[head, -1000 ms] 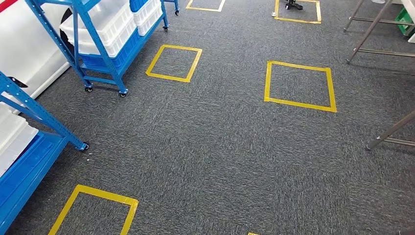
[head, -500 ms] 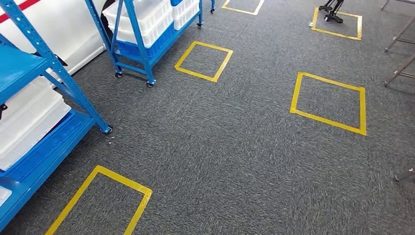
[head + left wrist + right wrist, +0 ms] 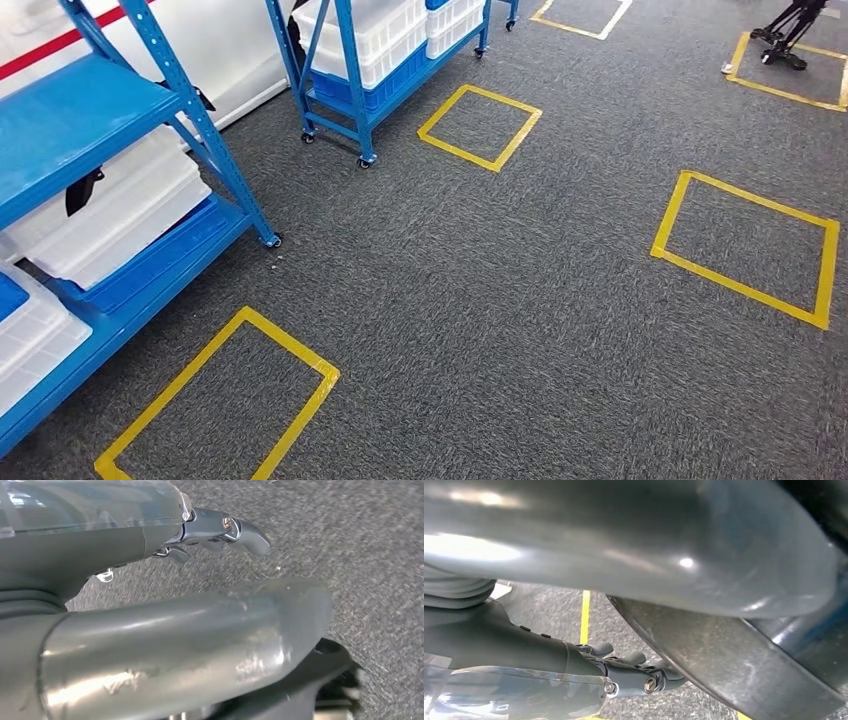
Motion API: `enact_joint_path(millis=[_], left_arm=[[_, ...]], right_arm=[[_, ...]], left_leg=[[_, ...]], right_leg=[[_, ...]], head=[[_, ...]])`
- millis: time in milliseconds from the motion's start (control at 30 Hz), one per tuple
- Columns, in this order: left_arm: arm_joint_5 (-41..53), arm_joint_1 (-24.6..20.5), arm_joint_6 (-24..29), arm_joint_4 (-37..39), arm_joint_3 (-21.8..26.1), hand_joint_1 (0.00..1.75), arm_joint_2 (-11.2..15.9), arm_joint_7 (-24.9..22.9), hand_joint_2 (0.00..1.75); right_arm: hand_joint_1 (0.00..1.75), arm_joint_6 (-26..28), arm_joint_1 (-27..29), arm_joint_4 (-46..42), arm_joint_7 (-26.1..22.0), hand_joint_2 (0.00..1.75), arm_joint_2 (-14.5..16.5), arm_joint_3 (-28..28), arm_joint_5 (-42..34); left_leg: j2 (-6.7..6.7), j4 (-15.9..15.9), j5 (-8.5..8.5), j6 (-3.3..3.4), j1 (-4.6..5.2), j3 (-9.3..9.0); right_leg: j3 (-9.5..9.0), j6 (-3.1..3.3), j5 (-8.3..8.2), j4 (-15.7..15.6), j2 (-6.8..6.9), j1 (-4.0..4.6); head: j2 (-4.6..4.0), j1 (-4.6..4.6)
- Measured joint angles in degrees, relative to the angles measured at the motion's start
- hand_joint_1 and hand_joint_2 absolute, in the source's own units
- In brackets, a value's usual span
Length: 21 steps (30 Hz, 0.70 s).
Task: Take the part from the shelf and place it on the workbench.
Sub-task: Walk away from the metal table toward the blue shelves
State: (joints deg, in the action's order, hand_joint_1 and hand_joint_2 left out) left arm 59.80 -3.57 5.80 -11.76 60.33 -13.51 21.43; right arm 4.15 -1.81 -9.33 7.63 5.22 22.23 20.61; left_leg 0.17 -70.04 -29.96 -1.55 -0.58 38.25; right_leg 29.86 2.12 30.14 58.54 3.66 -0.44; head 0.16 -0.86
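While both arms hung over grey carpet (image 3: 520,300), left hand (image 3: 150,605) and right hand (image 3: 614,630) held nothing, fingers loosely apart. Part: undiscernible among white bins (image 3: 120,215) on near-left blue shelf (image 3: 75,120). Squaring up there was advised.

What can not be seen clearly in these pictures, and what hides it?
- The part: none can be made out on the near blue shelf; the head view's left edge cuts the shelf off.
- White bins: their contents are hidden by their walls and the shelf above them.
- Left robot hand: its thick thumb blocks much of the wrist view.
- Right robot hand: the thumb blocks it likewise.
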Motion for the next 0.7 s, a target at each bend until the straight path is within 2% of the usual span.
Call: enact_joint_path(millis=[67,100,133,200,233,267,333,367,400,433,467,500,533,567,600,633,667,700], left_arm=[[-0.08,-0.08,0.02,0.00,0.18,0.00,-0.10,0.01,0.00],[-0.11,-0.17,0.07,0.00,0.26,0.00,-0.16,-0.01,0.00],[-0.12,-0.24,0.27,0.00,0.33,0.00,-0.21,-0.12,0.00],[0.04,-0.26,1.10,0.00,0.48,0.00,-0.30,-0.61,0.00],[0.15,-0.24,1.60,0.00,0.55,0.00,-0.34,-0.91,0.00],[0.24,-0.27,1.98,0.00,0.60,0.00,-0.39,-1.21,0.00],[0.27,-0.46,2.45,0.00,0.67,0.00,-0.50,-1.64,0.00],[0.28,-0.56,2.59,0.00,0.70,0.00,-0.53,-1.84,0.00],[0.28,-0.61,2.70,0.00,0.74,0.00,-0.56,-1.95,0.44],[0.28,-0.62,2.74,0.00,0.78,0.00,-0.57,-2.03,0.87],[0.27,-0.61,2.77,0.00,0.83,0.00,-0.60,-2.08,1.31],[0.27,-0.61,2.77,0.00,0.87,0.00,-0.64,-2.10,1.75],[0.27,-0.63,2.78,0.00,0.93,0.00,-0.68,-2.11,1.75],[0.26,-0.69,2.78,0.00,1.00,0.00,-0.71,-2.14,1.75],[0.23,-0.77,2.79,0.00,1.07,0.00,-0.72,-2.17,1.75],[0.14,-0.79,2.78,0.00,1.15,0.00,-0.72,-2.19,1.75],[-0.02,-0.79,2.73,0.00,1.24,0.00,-0.73,-2.22,1.75],[-0.19,-0.73,2.67,0.00,1.35,0.00,-0.73,-2.32,1.75]], right_arm=[[0.00,0.17,0.02,0.00,0.00,0.00,0.00,0.00,0.00],[0.00,0.27,0.03,0.00,0.01,0.00,-0.01,0.00,-0.01],[0.00,0.35,0.03,0.00,0.03,0.00,-0.01,0.00,-0.02],[0.00,0.41,-0.12,-0.01,0.08,0.00,-0.02,-0.01,-0.09],[0.00,0.41,-0.18,-0.02,0.10,0.00,-0.03,-0.02,-0.13],[0.00,0.39,-0.21,-0.02,0.13,0.00,-0.04,-0.03,-0.17],[0.00,0.37,-0.12,-0.02,0.10,0.00,-0.09,-0.04,-0.22],[0.00,0.34,-0.08,-0.02,0.01,0.00,-0.11,-0.04,-0.25],[0.00,0.32,-0.08,-0.03,-0.13,0.00,-0.14,-0.04,-0.26],[0.00,0.30,-0.09,-0.03,-0.25,0.00,-0.16,-0.04,-0.27],[0.00,0.29,-0.13,-0.04,-0.32,0.00,-0.17,-0.04,-0.28],[0.00,0.29,-0.17,-0.04,-0.28,0.00,-0.18,-0.04,-0.28],[0.00,0.28,-0.18,-0.03,-0.18,0.00,-0.19,-0.04,-0.28],[0.00,0.26,-0.18,-0.02,-0.08,0.00,-0.21,-0.04,-0.28],[0.00,0.22,-0.18,0.00,0.01,0.00,-0.22,-0.04,-0.28],[0.00,0.18,-0.20,0.02,0.06,0.00,-0.23,-0.04,-0.27],[0.00,0.14,-0.25,0.02,0.09,0.00,-0.23,-0.04,-0.27],[0.00,0.11,-0.32,0.01,0.11,0.00,-0.20,-0.04,-0.27]], left_leg=[[2.38,7.89,2.85,0.44,0.22,-4.16],[3.21,10.17,3.38,0.81,0.45,-5.33],[3.67,11.10,3.34,1.20,0.71,-5.70],[2.53,11.47,3.54,2.00,0.82,-5.74],[1.98,11.89,3.75,2.36,0.73,-5.93],[1.42,12.31,4.00,2.77,0.61,-6.18],[0.33,12.76,4.32,3.32,0.54,-6.37],[-0.26,12.75,4.36,3.50,0.58,-6.31],[-0.97,12.72,4.35,3.56,0.61,-6.29],[-1.73,12.66,4.33,3.57,0.63,-6.35],[-2.58,12.57,4.28,3.53,0.63,-6.44],[-3.48,12.41,4.22,3.43,0.61,-6.54],[-4.33,12.20,4.11,3.27,0.57,-6.50],[-5.08,11.85,3.99,3.06,0.64,-6.33],[-5.72,11.56,3.95,2.79,0.68,-6.04],[-6.24,11.38,3.97,2.47,0.67,-5.66],[-6.78,11.32,4.09,2.11,0.66,-5.36],[-7.36,11.39,4.23,1.74,0.59,-5.11]], right_leg=[[-0.40,-0.38,0.33,0.02,1.08,0.14],[-0.56,-0.66,0.45,0.01,1.51,0.23],[-0.68,-0.95,0.54,-0.03,1.91,0.30],[-1.02,-1.62,0.69,-0.21,2.57,0.23],[-1.12,-1.96,1.01,0.03,2.02,0.12],[-0.82,-2.24,1.76,0.98,0.90,0.02],[1.84,-2.53,4.90,6.56,-2.06,-0.14],[3.84,-2.59,6.65,10.43,-2.88,-0.15],[5.59,-2.63,7.77,13.80,-3.24,-0.12],[6.49,-2.66,7.74,15.48,-3.38,-0.08],[6.29,-2.64,6.43,14.89,-3.53,-0.08],[5.15,-2.60,4.22,12.27,-3.79,-0.14],[3.55,-2.51,1.92,8.49,-4.67,-0.28],[2.08,-2.42,0.33,4.91,-5.93,-0.40],[1.18,-2.29,-0.45,2.46,-7.03,-0.52],[0.85,-2.12,-0.53,1.22,-7.82,-0.52],[0.86,-1.91,-0.35,0.93,-7.88,-0.43],[0.90,-1.60,-0.43,0.79,-7.34,-0.48]], head=[[0.01,0.03],[0.01,0.06],[0.01,0.10],[0.01,0.11],[0.01,0.21],[0.01,0.32],[0.02,0.59],[0.02,0.63],[0.02,0.65],[0.02,0.64],[0.02,0.65],[0.02,0.66],[0.02,0.67],[0.02,0.68],[0.02,0.65],[0.01,0.65],[0.01,0.63],[0.01,0.62]])
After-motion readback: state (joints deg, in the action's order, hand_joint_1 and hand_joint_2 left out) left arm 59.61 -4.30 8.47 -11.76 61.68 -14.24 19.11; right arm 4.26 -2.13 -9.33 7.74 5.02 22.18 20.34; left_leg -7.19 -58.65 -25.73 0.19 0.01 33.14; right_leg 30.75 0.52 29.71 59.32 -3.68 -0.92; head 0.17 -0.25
